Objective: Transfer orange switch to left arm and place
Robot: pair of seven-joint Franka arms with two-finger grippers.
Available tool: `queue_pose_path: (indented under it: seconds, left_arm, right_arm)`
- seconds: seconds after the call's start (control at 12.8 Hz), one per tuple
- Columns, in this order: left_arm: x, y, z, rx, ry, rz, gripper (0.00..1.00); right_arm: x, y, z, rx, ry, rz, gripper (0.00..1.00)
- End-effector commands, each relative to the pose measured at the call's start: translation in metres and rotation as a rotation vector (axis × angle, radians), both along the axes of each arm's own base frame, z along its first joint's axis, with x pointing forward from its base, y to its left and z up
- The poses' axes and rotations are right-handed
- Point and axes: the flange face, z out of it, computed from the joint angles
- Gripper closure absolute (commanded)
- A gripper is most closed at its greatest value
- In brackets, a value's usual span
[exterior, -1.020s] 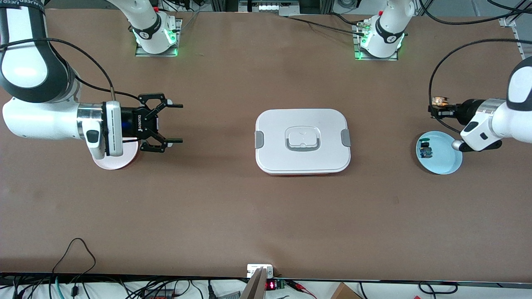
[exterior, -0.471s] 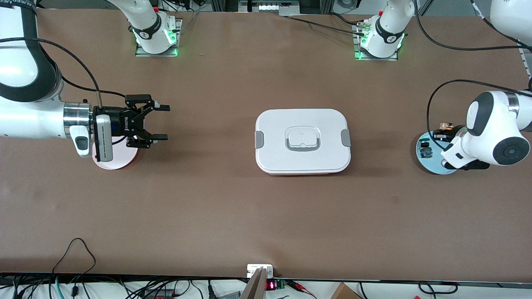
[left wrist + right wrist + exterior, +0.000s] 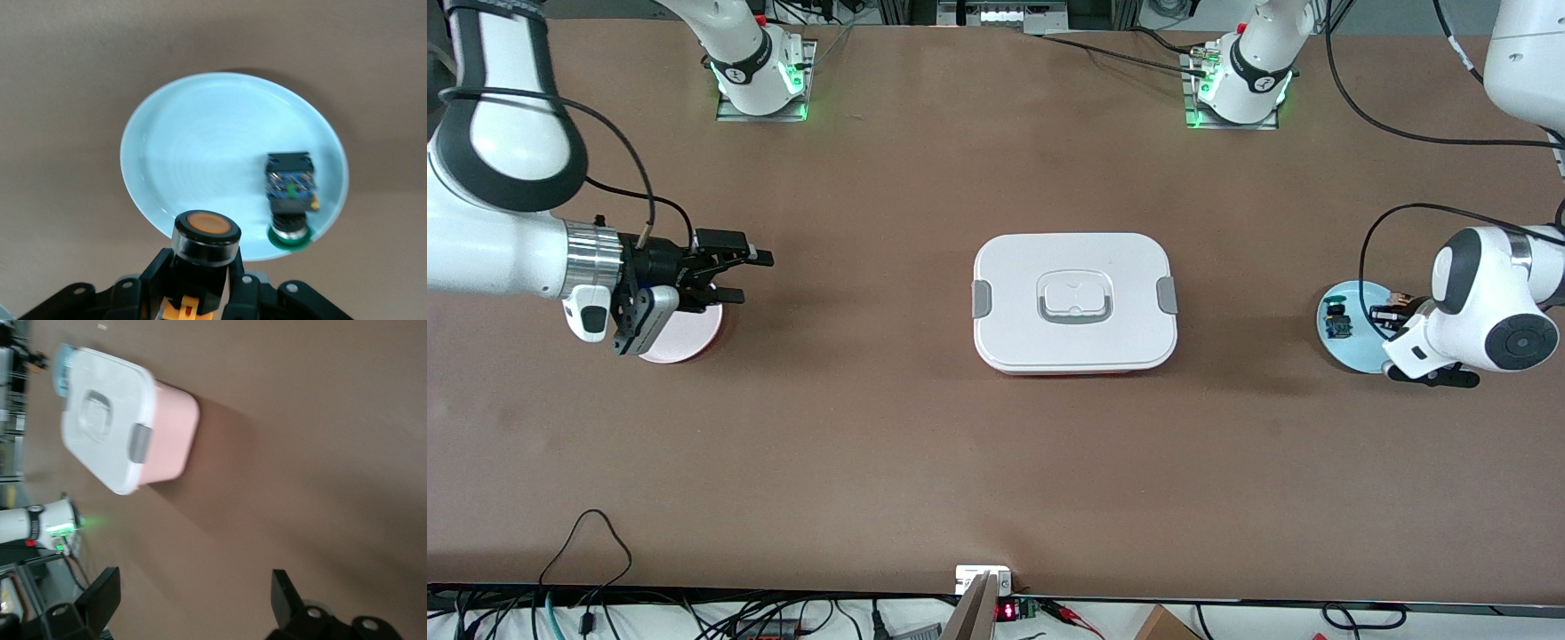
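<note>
While its jaws are clamped on the orange switch (image 3: 205,241), seen at the bottom centre of the left wrist view with the orange face up, the left gripper (image 3: 1385,314) hangs over the pale blue plate (image 3: 1362,352) at the right edge of the front view. On that plate lies a small blue-bodied component (image 3: 290,188) with a green cap, apart from the held switch. At the left of the front view the right gripper (image 3: 740,276) has its jaws spread wide with nothing between them, poised over the table just beside a pink plate (image 3: 685,338). Between the two plates, at the centre of the front view, sits the box (image 3: 1074,301), lid on, with grey side clips; it also shows in the upper left of the right wrist view.
</note>
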Motion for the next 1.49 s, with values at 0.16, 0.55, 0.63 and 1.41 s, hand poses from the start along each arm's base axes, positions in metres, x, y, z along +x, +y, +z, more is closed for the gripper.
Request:
queue_pose_path:
  seconds: [0.16, 0.55, 0.63, 1.41]
  left_arm:
    - [0.011, 0.026, -0.031, -0.017, -0.019, -0.031, 0.99]
    - [0.014, 0.025, -0.045, -0.044, -0.041, -0.076, 0.93]
    - [0.014, 0.025, -0.048, -0.048, -0.038, -0.080, 0.91]
    - [0.014, 0.030, -0.053, -0.022, -0.016, -0.156, 0.00]
  right_arm:
    - [-0.008, -0.007, 0.000, -0.286, 0.070, -0.028, 0.00]
    - [-0.010, -0.030, 0.016, -0.587, 0.078, -0.005, 0.00]
    - [-0.008, -0.036, 0.025, -0.645, 0.049, 0.002, 0.00]
    - [-0.007, -0.109, 0.092, -0.665, 0.019, -0.167, 0.00]
